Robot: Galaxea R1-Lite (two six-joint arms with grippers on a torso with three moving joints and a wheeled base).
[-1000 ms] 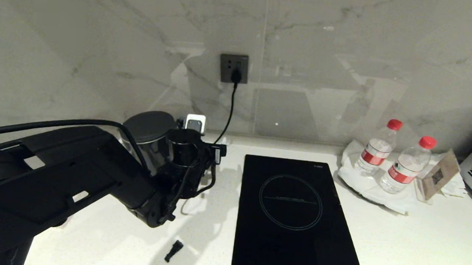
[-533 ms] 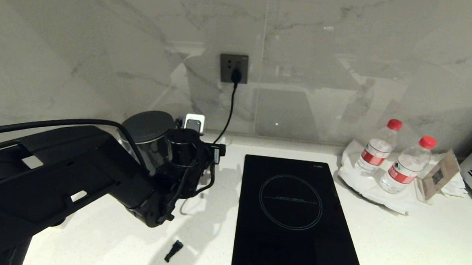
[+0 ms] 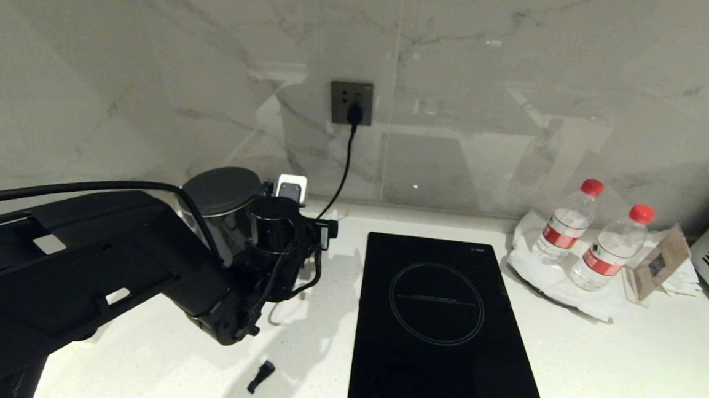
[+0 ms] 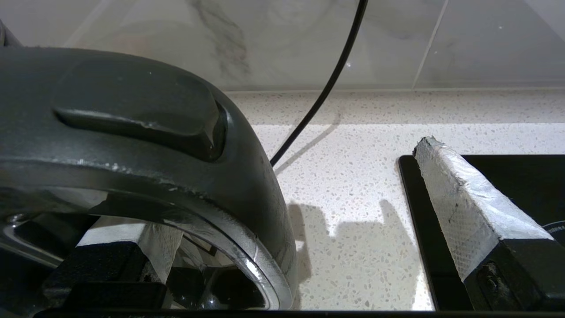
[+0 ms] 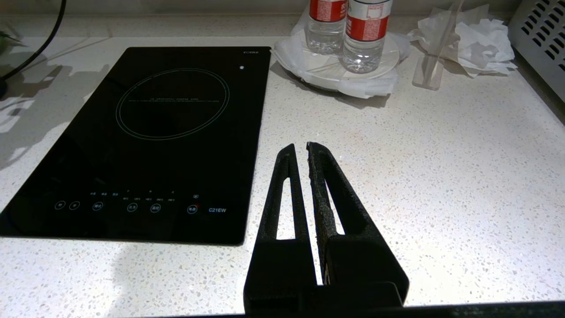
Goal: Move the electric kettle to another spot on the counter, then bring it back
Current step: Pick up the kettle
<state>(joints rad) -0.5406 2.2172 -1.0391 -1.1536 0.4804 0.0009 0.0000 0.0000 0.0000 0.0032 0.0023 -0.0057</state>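
A kitchen: white speckled stone bench (image 3: 627, 363) with a black glass induction cooktop (image 3: 439, 327) sitting on it, grey-veined marble wall tiles (image 3: 154, 57), a dark wall socket (image 3: 351, 102) and two red-capped water bottles (image 3: 592, 238).

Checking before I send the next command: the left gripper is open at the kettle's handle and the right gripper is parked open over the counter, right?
Not quite: the right gripper is shut, fingers together, as the right wrist view shows. It does hang over the counter. The left gripper is open at the electric kettle.

You have one electric kettle (image 3: 222, 200), two water bottles (image 3: 565, 223) right of the one cooktop (image 3: 439, 327), and one wall socket (image 3: 350, 102) above it.
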